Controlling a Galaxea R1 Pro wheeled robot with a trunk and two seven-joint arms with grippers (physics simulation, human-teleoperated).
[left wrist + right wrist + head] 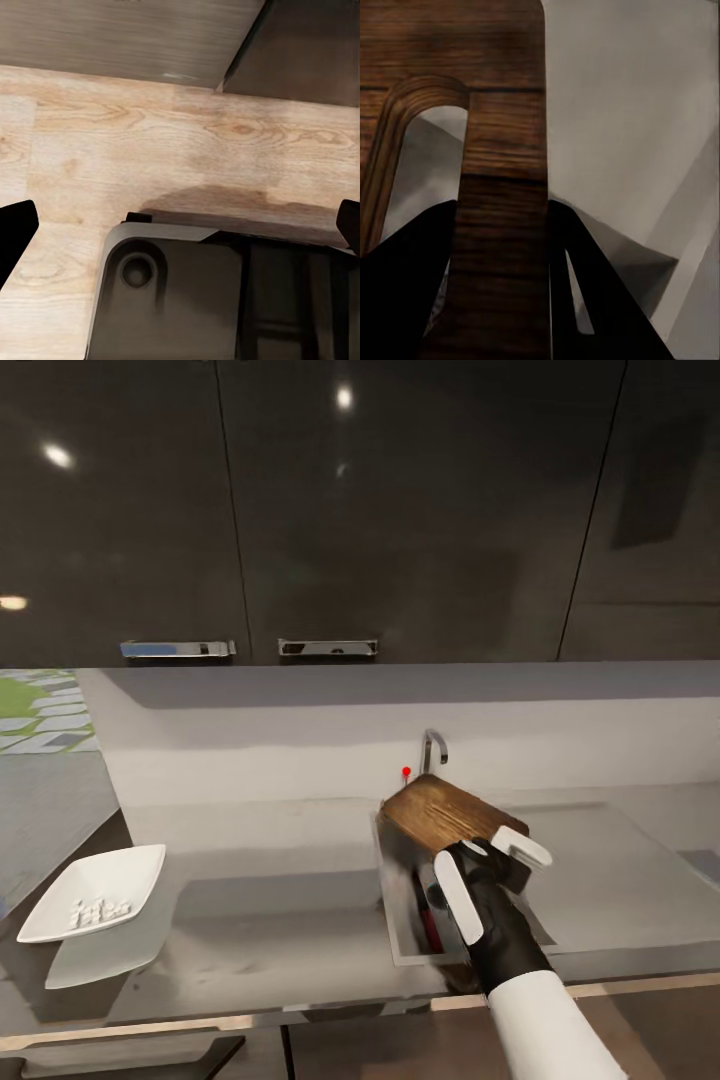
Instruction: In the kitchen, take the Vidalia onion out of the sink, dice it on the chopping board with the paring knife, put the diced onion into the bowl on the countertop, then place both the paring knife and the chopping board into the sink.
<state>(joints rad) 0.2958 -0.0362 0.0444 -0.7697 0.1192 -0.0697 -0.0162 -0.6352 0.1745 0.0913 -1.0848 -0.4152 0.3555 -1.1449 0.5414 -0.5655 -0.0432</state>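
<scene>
1. Partly, the rectangular dark brown wooden chopping board (pixel 452 812) is being hidden: its near end is lying behind the right gripper (pixel 492 878), whose white fingers and black wrist are covering it in the head view.
2. The right gripper (pixel 502 300) is pinching the board; in the right wrist view the two dark fingers (pixel 405 292) are pressing on either side of the wooden strip (pixel 502 210) beside the rounded, slot-shaped handle hole (pixel 431 172).
3. The board is tilting over the rectangular grey steel sink (pixel 400 935), its far end raised toward the chrome angular tap (pixel 432 748) and the red-tipped knob (pixel 406 771).
4. Inside the basin, the slim paring knife with a red-orange handle (pixel 431 928) is showing as a thin strip, mostly covered by the gripper; its blade is hard to make out.
5. The shallow white square bowl with rounded corners (pixel 95 890) is sitting well apart on the long smooth grey countertop (pixel 270 930), holding the tiny white cubes of diced onion (pixel 98 911).
6. Glossy dark wall cabinets (pixel 360 510) with chrome handles (pixel 328 648) are hanging above.
7. In the left wrist view, the left gripper's dark fingertips (pixel 15 232) are being cut off at both edges, standing widely spread over pale wood-grain flooring (pixel 150 135) and a dark moulded base part (pixel 180 300).
</scene>
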